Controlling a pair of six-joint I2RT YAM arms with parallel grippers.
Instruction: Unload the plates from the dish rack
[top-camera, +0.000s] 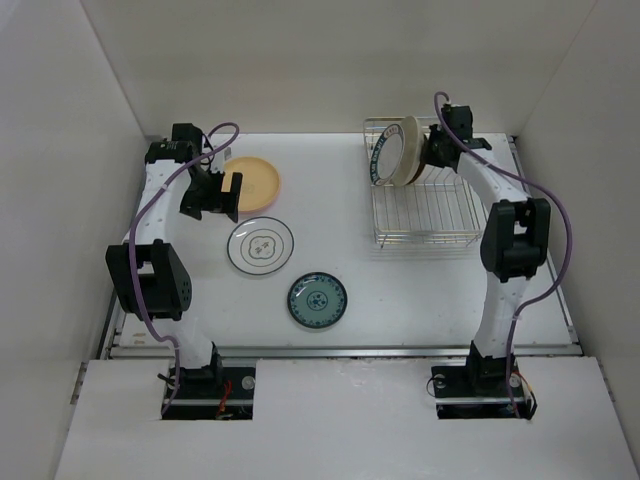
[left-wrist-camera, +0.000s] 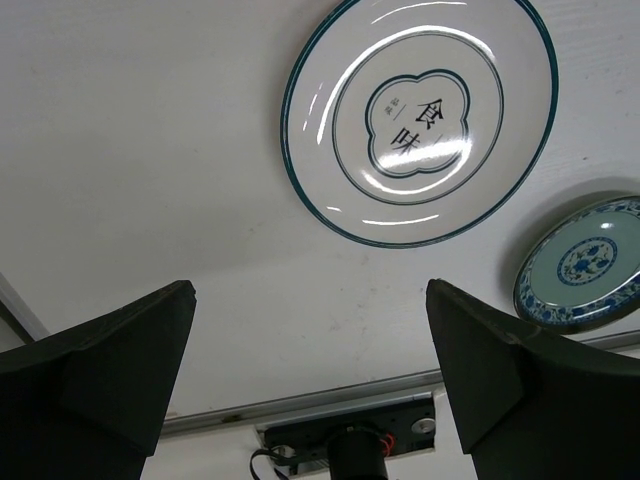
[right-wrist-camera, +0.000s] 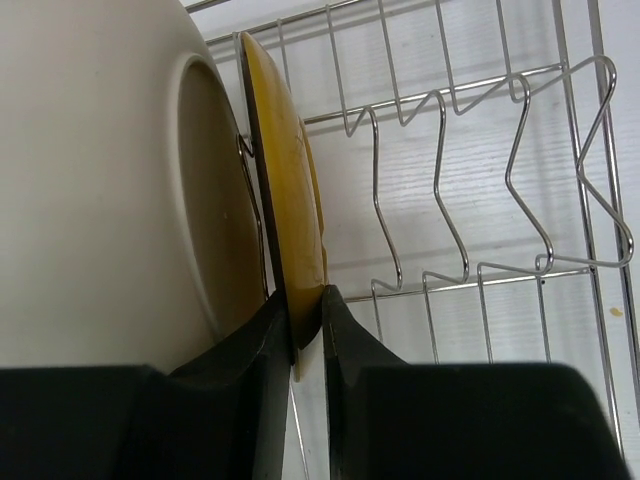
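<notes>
Right gripper (right-wrist-camera: 305, 305): jaws nearly closed, pinching the rim of the mustard plate (right-wrist-camera: 290, 200). The plate stands on edge in the dish rack (right-wrist-camera: 480, 200), just beside the cream plate (right-wrist-camera: 100, 180).

Left gripper (left-wrist-camera: 308, 298): wide open and empty, over the table (left-wrist-camera: 150, 150) near the white ringed plate (left-wrist-camera: 420, 115) and the teal-blue plate (left-wrist-camera: 585, 265), both lying flat.

Step judged: extraction of the mustard plate.
- Lift along the slot, keeping the plate parallel to the wire dividers.
- Clear the rack wall fully before any sideways travel.
- The hold is on a thin rim only, so the plate may pivot. Move slowly and avoid dragging the cream neighbour.
</notes>
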